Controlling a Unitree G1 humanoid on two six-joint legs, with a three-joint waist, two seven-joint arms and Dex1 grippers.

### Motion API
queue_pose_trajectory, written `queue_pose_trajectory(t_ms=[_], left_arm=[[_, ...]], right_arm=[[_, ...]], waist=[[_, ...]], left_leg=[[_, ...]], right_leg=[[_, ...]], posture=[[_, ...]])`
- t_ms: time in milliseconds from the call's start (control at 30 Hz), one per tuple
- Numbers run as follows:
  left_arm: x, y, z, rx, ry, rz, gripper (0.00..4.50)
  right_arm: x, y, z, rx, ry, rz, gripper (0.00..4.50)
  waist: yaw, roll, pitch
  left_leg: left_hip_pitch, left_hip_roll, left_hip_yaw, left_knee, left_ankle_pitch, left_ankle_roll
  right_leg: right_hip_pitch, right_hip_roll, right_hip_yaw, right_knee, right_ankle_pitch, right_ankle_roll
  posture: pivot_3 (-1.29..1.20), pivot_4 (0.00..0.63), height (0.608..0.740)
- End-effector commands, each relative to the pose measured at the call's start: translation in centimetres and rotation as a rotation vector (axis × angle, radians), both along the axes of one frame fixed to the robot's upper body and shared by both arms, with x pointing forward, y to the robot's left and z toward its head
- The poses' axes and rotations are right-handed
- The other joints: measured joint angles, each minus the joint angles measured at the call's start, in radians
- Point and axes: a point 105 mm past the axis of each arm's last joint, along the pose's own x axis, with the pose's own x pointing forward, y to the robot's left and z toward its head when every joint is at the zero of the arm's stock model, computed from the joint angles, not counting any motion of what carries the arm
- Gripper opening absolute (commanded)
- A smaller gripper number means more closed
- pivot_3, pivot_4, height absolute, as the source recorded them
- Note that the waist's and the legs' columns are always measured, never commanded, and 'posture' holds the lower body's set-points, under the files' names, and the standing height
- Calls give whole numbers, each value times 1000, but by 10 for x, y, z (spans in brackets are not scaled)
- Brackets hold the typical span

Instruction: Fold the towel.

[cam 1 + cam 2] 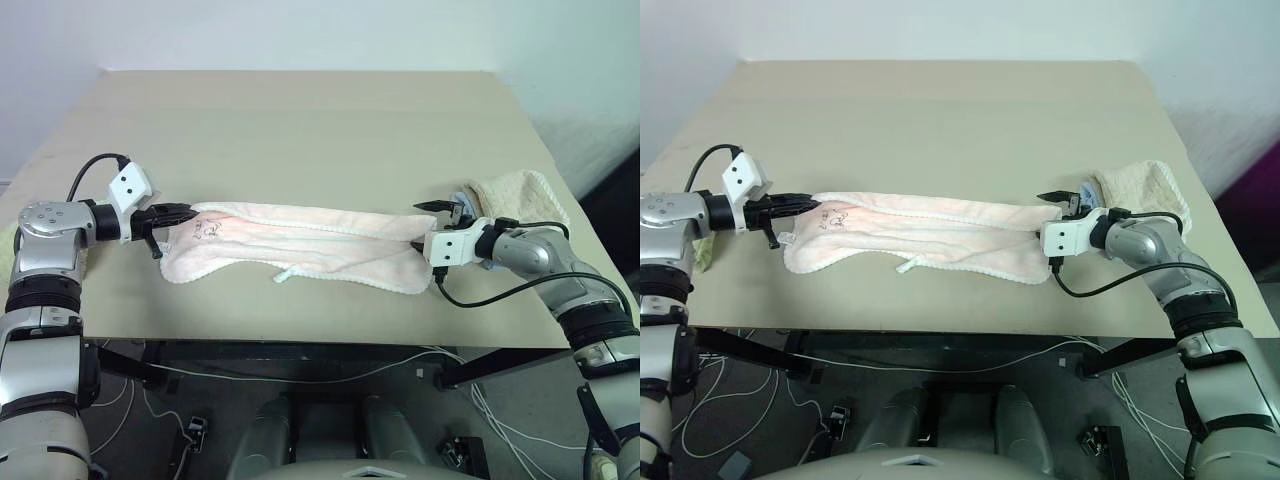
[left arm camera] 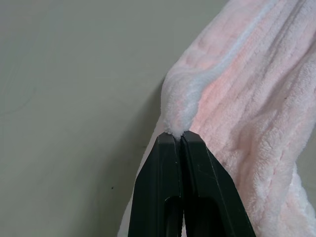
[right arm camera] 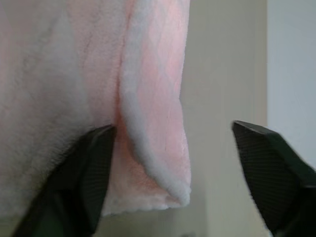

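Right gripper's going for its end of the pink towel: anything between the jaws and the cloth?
Nothing visible. The right gripper has its jaws open around the pink towel corner, bare table beyond. The cream towel lies behind it.

towel [image 1: 300, 245]: pale pink plush, faint ribbed lines running along its length, a whiter fuzzy border at the edges, a small dark scribble-like mark near the robot's left end
second cloth [image 1: 520, 195]: cream, nubbly terry texture, plain, at the table's right edge
table [image 1: 300, 130]: flat beige-tan, no pattern
left end effector [image 1: 182, 213]: black fingers [image 2: 173, 197], white block behind them, silver-grey arm
right end effector [image 1: 447, 208]: black fingers [image 3: 89, 173] with a finely dotted pad surface, white block behind, silver-grey arm
cables [image 1: 510, 290]: black on the arms, white and black on the floor
wall [image 1: 300, 30]: plain off-white
floor [image 1: 330, 400]: dark grey
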Motion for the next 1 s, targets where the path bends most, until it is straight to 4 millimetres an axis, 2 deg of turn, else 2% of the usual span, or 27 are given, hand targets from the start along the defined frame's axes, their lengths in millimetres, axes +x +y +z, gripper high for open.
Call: queue_pose_trajectory(t_ms=[33, 267, 467, 567, 667, 900, 1000], left_arm=[[1, 0, 15, -7, -62, -4, 0], [0, 1, 13, -13, -63, 2, 0], [0, 1, 12, -17, -70, 5, 0], [1, 2, 14, 4, -101, 20, 0], [7, 0, 28, 34, -180, 29, 0], [30, -9, 78, 46, -348, 78, 0], [41, -3, 122, -13, -438, 175, 0]], right_arm=[[3, 1, 16, 6, -55, 19, 2556], [2, -3, 15, 5, -49, 19, 102], [1, -7, 19, 2, -61, 13, 18], [6, -15, 34, 27, -111, -24, 18], [12, -23, 65, 101, -166, -73, 18], [26, -40, 139, 231, -263, -142, 18], [27, -44, 183, 276, -318, -139, 18]], waist=[[0, 0, 0], [-1, 0, 0], [-1, 0, 0], [0, 0, 0], [0, 0, 0], [1, 0, 0], [-1, 0, 1]], left_leg=[[0, 0, 0, 0, 0, 0], [0, 0, 0, 0, 0, 0], [0, 0, 0, 0, 0, 0], [0, 0, 0, 0, 0, 0], [0, 0, 0, 0, 0, 0], [0, 0, 0, 0, 0, 0], [-1, 0, 0, -1, 0, 0]], right_leg=[[0, 0, 0, 0, 0, 0], [0, 0, 0, 0, 0, 0], [0, 0, 0, 0, 0, 0], [0, 0, 0, 0, 0, 0], [0, 0, 0, 0, 0, 0], [0, -1, 0, -1, 0, 0], [0, 0, 0, -1, 0, 0]], posture=[[0, 150, 740], [0, 150, 740], [0, 150, 740], [0, 150, 740], [0, 150, 740], [0, 150, 740], [0, 150, 740]])
